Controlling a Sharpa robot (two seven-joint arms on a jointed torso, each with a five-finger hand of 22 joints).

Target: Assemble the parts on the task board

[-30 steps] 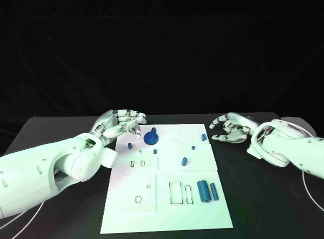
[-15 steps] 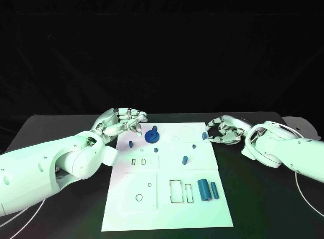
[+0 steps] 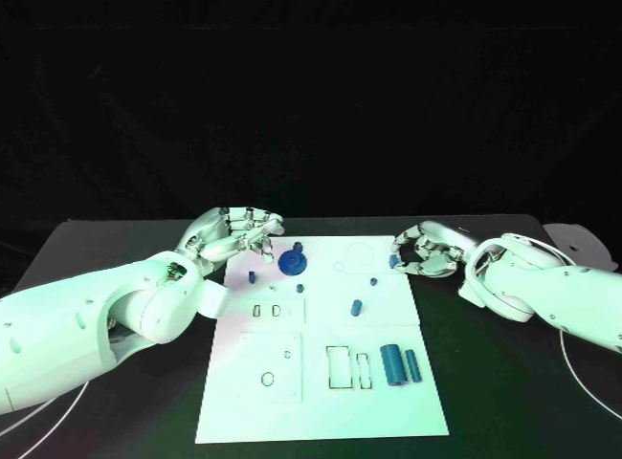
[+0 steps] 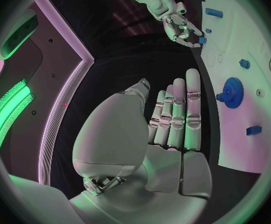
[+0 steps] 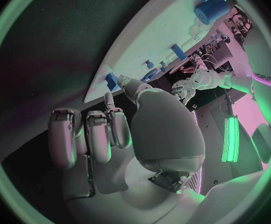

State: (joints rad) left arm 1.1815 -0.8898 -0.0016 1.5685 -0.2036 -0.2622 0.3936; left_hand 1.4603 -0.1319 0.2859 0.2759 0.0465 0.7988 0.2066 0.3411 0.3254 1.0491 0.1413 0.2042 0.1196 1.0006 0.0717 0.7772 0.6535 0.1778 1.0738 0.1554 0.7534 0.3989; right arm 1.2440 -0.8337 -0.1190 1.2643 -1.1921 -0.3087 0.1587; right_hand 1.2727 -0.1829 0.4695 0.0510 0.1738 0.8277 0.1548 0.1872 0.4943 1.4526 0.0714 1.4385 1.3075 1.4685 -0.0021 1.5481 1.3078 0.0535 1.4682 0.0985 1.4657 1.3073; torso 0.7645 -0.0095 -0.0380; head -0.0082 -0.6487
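Right hand reaching a small part at the far right edge of the white rectangular task board [image 3: 325,382].

Near right corner: two blue cylinders [image 3: 401,364] lying flat. Farther: blue toothed gear [image 3: 292,260] lying flat; small blue peg [image 3: 392,260] at the edge, the right hand [image 3: 424,251] curled beside it (contact unclear). Left hand [image 3: 235,234] part open, empty. Risk: a glancing fingertip could knock the peg off the board.

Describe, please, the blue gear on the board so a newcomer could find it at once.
Start at the white task board in the middle of the black table. Look to its far end, near the left hand. The blue gear sits there: a toothed wheel, much broader than the small blue pieces around it.
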